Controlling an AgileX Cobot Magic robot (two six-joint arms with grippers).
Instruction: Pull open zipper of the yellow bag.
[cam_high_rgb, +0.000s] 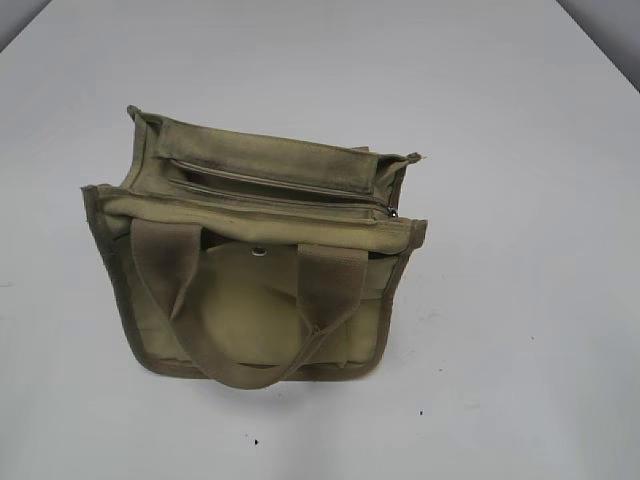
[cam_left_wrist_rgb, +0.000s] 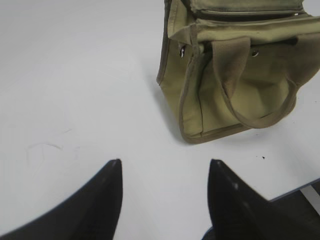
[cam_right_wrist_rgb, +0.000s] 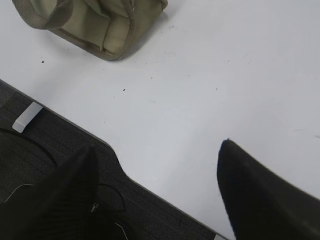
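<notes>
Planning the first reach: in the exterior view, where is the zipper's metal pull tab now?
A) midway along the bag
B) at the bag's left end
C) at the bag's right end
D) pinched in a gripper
C: the pull tab sits at the right end of the zipper on the yellow bag.

No text, label, brand, number or sign can be read in any of the views. No printing or tag is shown on the yellow bag (cam_high_rgb: 260, 300), and the white table (cam_high_rgb: 520, 300) carries only small dark specks.
</notes>
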